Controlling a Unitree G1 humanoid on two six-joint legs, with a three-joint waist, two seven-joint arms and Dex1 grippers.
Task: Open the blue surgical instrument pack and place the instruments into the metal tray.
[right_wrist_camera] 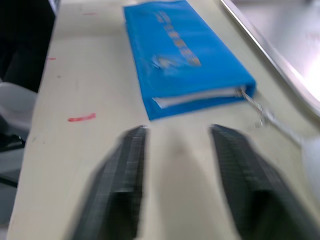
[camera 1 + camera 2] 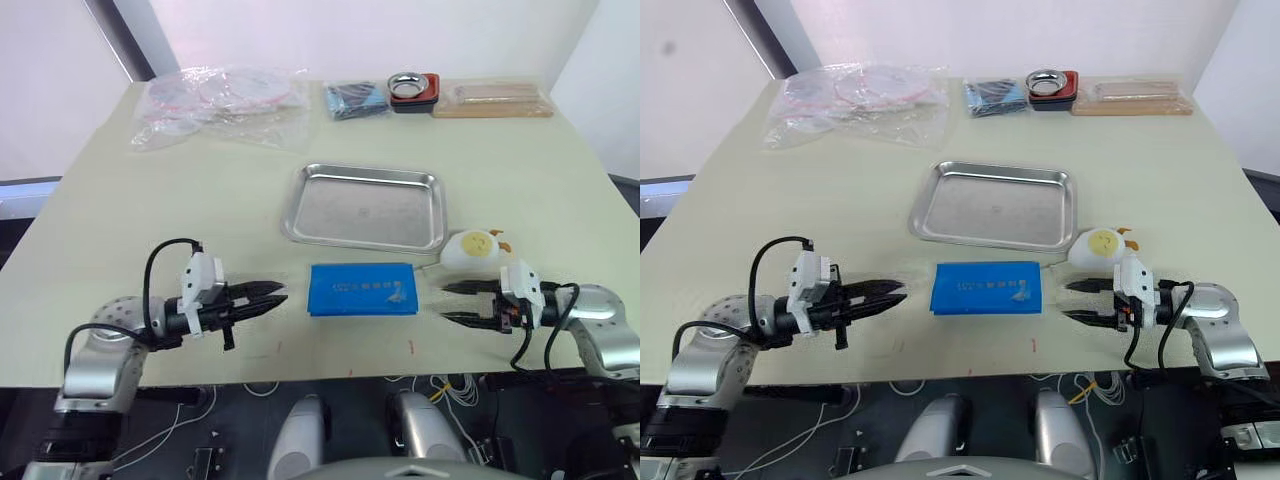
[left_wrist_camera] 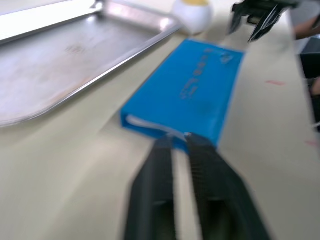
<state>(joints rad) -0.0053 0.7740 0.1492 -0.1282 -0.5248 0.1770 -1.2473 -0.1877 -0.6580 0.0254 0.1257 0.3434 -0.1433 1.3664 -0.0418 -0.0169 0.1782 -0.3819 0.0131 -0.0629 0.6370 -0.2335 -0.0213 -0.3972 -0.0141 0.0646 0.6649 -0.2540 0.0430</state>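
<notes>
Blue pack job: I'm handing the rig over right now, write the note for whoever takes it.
Left gripper: at the pack's left end, fingers nearly together, holding nothing.
Right gripper: open, just off the pack's right end, holding nothing.
Pack: closed, flat on the table between the grippers, in front of the tray.
Tray: bare inside.
White egg-shaped object: beside the tray's near right corner, close to the right gripper.
Done: both grippers lined up at the pack's ends.
Left: open the pack, move every instrument into the tray.
</notes>
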